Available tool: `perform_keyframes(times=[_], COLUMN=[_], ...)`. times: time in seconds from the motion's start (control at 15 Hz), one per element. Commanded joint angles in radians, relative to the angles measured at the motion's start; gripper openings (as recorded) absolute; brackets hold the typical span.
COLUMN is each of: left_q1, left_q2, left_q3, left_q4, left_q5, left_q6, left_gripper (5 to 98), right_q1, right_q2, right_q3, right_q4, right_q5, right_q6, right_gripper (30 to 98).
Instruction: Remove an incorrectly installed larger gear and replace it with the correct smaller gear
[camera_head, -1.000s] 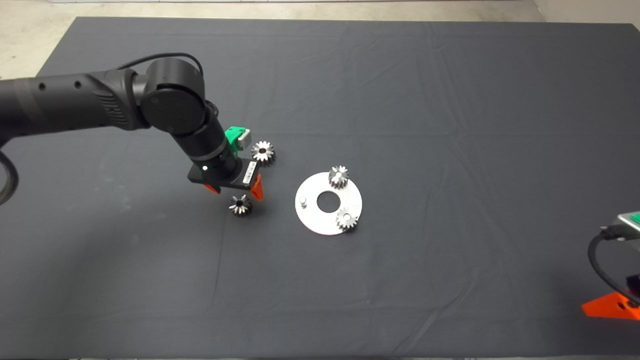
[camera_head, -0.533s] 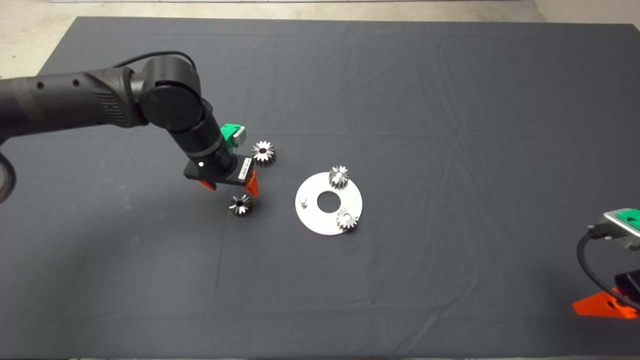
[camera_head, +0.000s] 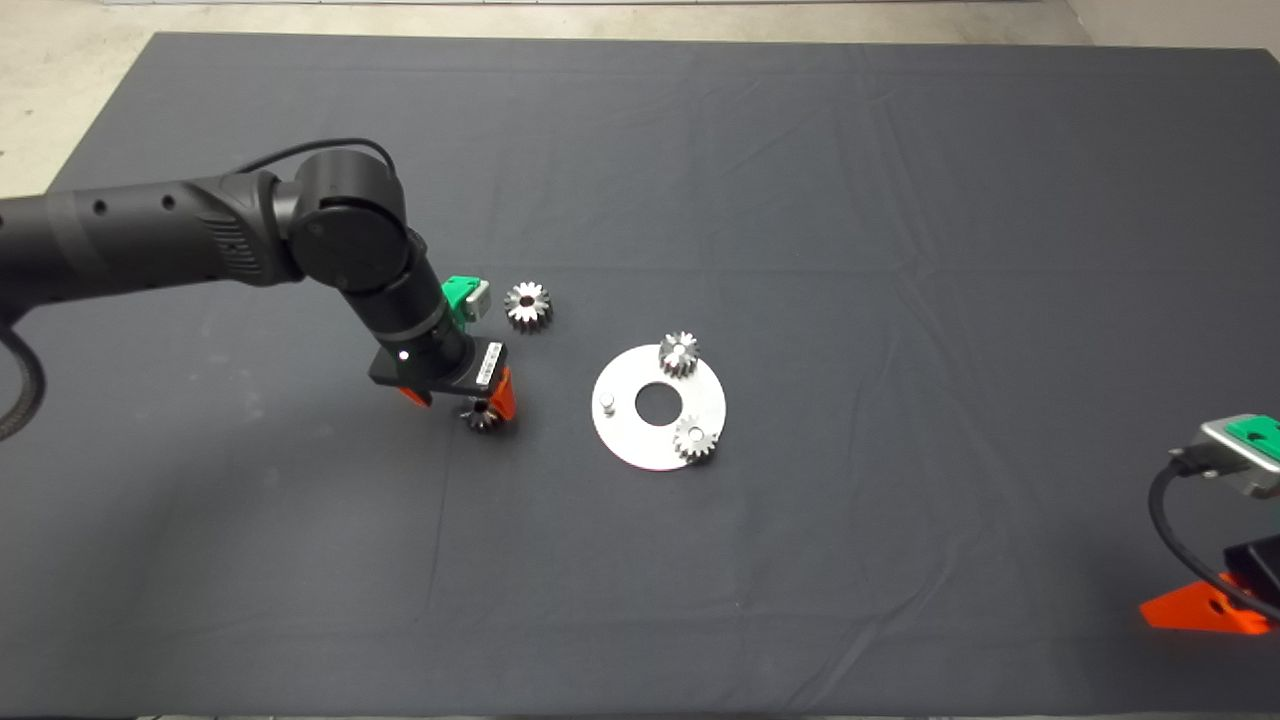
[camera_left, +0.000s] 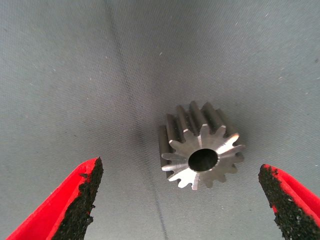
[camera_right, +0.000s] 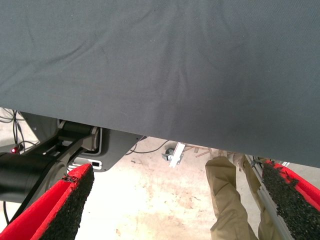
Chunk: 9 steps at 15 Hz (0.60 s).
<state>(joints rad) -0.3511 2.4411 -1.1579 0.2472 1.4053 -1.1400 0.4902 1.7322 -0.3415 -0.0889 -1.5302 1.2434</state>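
The smaller gear (camera_head: 482, 415) lies flat on the mat, bore up, left of the round steel plate (camera_head: 640, 445). My left gripper (camera_head: 458, 400) is open right above it, with one red finger on each side and not touching. In the left wrist view the smaller gear (camera_left: 201, 149) sits between the fingers (camera_left: 82, 192), nearer one of them. The larger gear (camera_head: 527, 304) lies loose on the mat behind it. The plate holds two small gears (camera_head: 678, 353) (camera_head: 694, 438) and a bare peg (camera_head: 606, 403). My right gripper (camera_head: 1205, 610) is open and parked at the lower right edge.
The plate has a round centre hole (camera_head: 657, 403). The right wrist view shows the right gripper (camera_right: 179, 172), the mat's edge (camera_right: 165, 135), the floor, the robot's base and a person's leg (camera_right: 226, 200) beyond it.
My left gripper has come down and forward over the smaller gear, so its fingers now straddle it. The right gripper has shifted slightly at the edge.
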Motion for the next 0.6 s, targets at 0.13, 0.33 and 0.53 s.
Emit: perform_keyframes(times=[0.13,0.33,0.53], left_q1=[-0.011,-0.011,-0.009], left_q2=[0.005,0.008,0.011], left_q3=[0.010,0.011,0.008], left_q4=[0.016,0.020,0.023], left_q5=[-0.020,-0.034,-0.040], left_q6=[-0.012,-0.037,-0.037], left_gripper=[78.7,78.7,78.7], right_q1=[0.009,0.011,0.013], right_q2=[0.007,0.005,0.001], right_q3=[0.000,0.000,0.000], right_q4=[0.028,0.029,0.029], right_q5=[-0.049,-0.050,-0.050], right_q6=[0.007,0.007,0.005], right_gripper=[88.8,88.8,88.8])
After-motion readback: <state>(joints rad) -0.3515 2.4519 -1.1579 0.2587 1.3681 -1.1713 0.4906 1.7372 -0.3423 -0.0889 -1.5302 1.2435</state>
